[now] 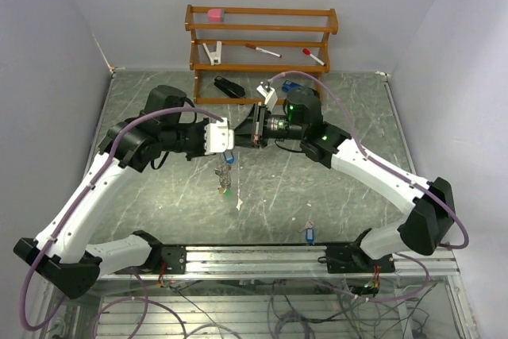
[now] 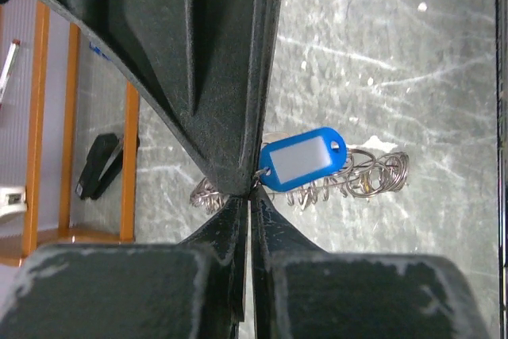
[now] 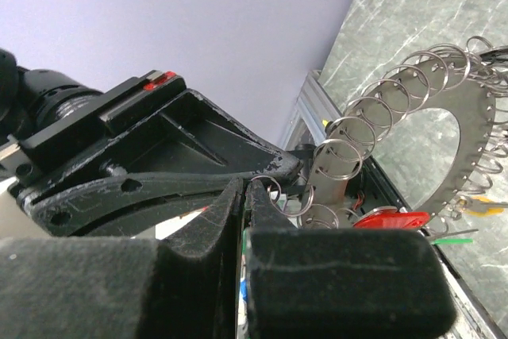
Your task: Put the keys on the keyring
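Both arms meet in mid-air over the surface, tips almost touching. Left pincer is fully closed, pinching a small ring at the rim of the keyring. A blue tag sits right at its tips and the rest of the ring hangs just below. Right pincer is also clamped tight and looks to be nipping one small split ring at the rim, though I can't be sure it's truly gripped. A red tag hangs just past the right tips.

Step, as I judge it: working a tagged key onto a split ring, two-handed hold. A loose blue-tagged key lies on the surface, well below and apart from both pincers, not yet threaded.

Next likely needs the left to open while the right stays closed and holds. The gap is tiny and slip risk is high.
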{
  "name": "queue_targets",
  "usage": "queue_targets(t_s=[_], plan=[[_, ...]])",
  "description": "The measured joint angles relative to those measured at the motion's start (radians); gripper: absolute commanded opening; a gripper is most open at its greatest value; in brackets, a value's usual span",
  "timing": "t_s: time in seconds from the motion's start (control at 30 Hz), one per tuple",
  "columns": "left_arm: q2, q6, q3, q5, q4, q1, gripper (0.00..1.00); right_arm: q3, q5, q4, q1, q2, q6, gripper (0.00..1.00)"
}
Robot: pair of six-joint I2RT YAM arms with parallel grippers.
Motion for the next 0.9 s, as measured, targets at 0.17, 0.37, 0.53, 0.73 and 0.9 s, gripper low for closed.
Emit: queue_targets(t_s=[0.17, 0.37, 0.53, 0.73, 0.9], plan=[[0.024, 0.043, 0.049, -0.123, -0.072, -0.043, 0.07, 0.004, 0.027, 0.035, 0.018, 0.031, 0.032, 0.0], [0.052, 0.069, 0.097, -0.246, -0.128, -0.076, 0.21, 0.017, 0.048, 0.059, 0.024, 0.06, 0.041, 0.0], [0.027, 0.045, 0.084, -0.266, -0.084, -0.083, 0.35, 0.026, 0.047, 0.06, 0.028, 0.062, 0.036, 0.0], [-0.01, 0.005, 0.067, -0.26, -0.028, -0.089, 0.4, 0.026, 0.043, 0.07, 0.029, 0.06, 0.034, 0.0], [-0.05, -0.037, 0.021, -0.244, 0.042, -0.074, 0.41, 0.026, 0.03, 0.07, 0.021, 0.051, 0.029, 0.0]])
